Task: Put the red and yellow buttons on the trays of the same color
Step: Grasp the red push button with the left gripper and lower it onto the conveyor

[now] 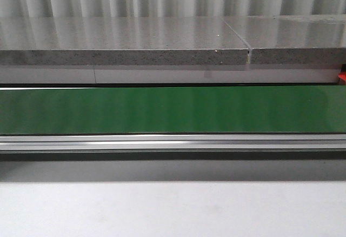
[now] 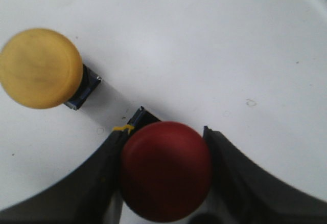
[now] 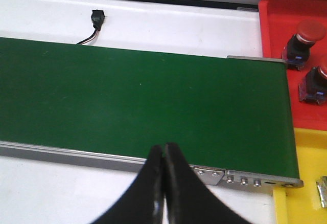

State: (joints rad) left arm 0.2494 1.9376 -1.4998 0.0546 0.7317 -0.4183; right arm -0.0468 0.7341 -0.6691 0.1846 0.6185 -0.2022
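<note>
1. The left gripper (image 2: 164, 155) has its jaws closed around a red button (image 2: 166, 170), one dark finger (image 2: 104, 183) pressed against each side of its domed cap, over a white surface (image 2: 204, 45).
2. A yellow button (image 2: 41, 68) stands upright on that white surface, near the gripped red one but apart from it.
3. The right gripper (image 3: 163, 155) hangs with its jaws closed together on nothing, above the near edge of the green conveyor belt (image 3: 143, 101).
4. Beyond the belt's end, two red buttons (image 3: 301, 42) stand on the red tray (image 3: 276, 19).
5. The yellow tray (image 3: 301, 183) sits just beside the red tray.
6. The front view shows the green belt (image 1: 173, 110) bare, with a grey stone slab (image 1: 124, 45) behind it.
</note>
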